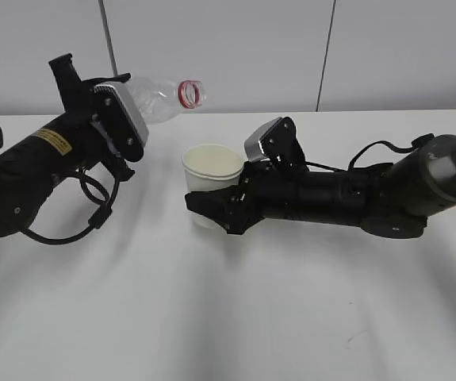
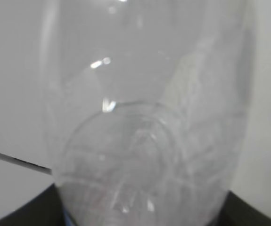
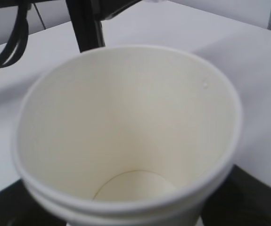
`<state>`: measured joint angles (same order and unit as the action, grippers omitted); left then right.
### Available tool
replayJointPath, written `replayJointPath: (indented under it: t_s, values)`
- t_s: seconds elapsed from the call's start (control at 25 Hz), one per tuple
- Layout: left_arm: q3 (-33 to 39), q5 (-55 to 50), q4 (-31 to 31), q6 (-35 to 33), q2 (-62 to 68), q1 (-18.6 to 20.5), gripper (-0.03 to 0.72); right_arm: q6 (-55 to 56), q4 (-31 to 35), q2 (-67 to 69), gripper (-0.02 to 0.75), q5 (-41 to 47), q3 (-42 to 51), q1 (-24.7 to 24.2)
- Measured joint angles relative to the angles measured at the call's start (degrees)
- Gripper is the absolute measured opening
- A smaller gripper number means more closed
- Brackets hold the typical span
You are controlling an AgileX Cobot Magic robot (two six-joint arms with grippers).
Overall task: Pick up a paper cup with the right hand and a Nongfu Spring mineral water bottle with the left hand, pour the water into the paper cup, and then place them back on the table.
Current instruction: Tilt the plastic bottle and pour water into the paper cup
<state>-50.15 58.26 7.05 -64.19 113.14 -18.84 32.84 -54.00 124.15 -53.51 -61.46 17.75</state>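
Note:
The left hand's gripper (image 1: 126, 119) is shut on the Nongfu Spring mineral water bottle (image 1: 162, 99), held almost level above the table, its red neck ring (image 1: 190, 93) pointing right, up and left of the cup. The bottle's clear body fills the left wrist view (image 2: 144, 117); no label shows on it. The right hand's gripper (image 1: 216, 208) is shut on the paper cup (image 1: 212, 176), upright just over the white table (image 1: 235, 317). The cup fills the right wrist view (image 3: 126, 127), and its inside looks dry. Both grippers' fingertips show at the bottom of the wrist views.
A grey panelled wall (image 1: 291, 48) stands behind the table's far edge. The left arm's looping black cables (image 1: 85, 214) hang near the tabletop. The right arm (image 1: 386, 194) lies low across the right of the table.

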Motion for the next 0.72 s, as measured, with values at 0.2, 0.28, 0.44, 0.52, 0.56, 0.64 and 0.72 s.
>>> replayJointPath:
  t_s: [0.2, 0.28, 0.44, 0.52, 0.56, 0.64, 0.72]
  values:
    - [0.0, 1.4, 1.3, -0.6, 0.0, 0.0, 0.363, 0.0, 1.0, 0.0, 0.531, 0.4, 0.0, 0.0]
    - [0.0, 1.4, 1.6, -2.2, 0.0, 0.0, 0.363, -0.1, 1.4, 0.0, 0.531, 0.5, 0.0, 0.0]
    - [0.0, 1.4, 1.8, -5.3, 0.0, 0.0, 0.362, -0.1, 1.6, 0.0, 0.531, 0.5, 0.0, 0.0]
    - [0.0, 1.4, 1.8, -6.7, 0.0, 0.0, 0.362, -0.1, 1.6, 0.0, 0.531, 0.5, 0.0, 0.0]
    - [0.0, 1.4, 1.8, -7.1, 0.0, 0.0, 0.362, -0.1, 1.6, 0.0, 0.531, 0.5, 0.0, 0.0]
    - [0.0, 1.4, 1.8, -7.6, 0.0, 0.0, 0.362, -0.1, 1.7, 0.0, 0.531, 0.5, 0.0, 0.0]
    - [0.0, 1.4, 1.8, -8.0, 0.0, 0.0, 0.362, -0.1, 1.7, 0.0, 0.531, 0.5, 0.0, 0.0]
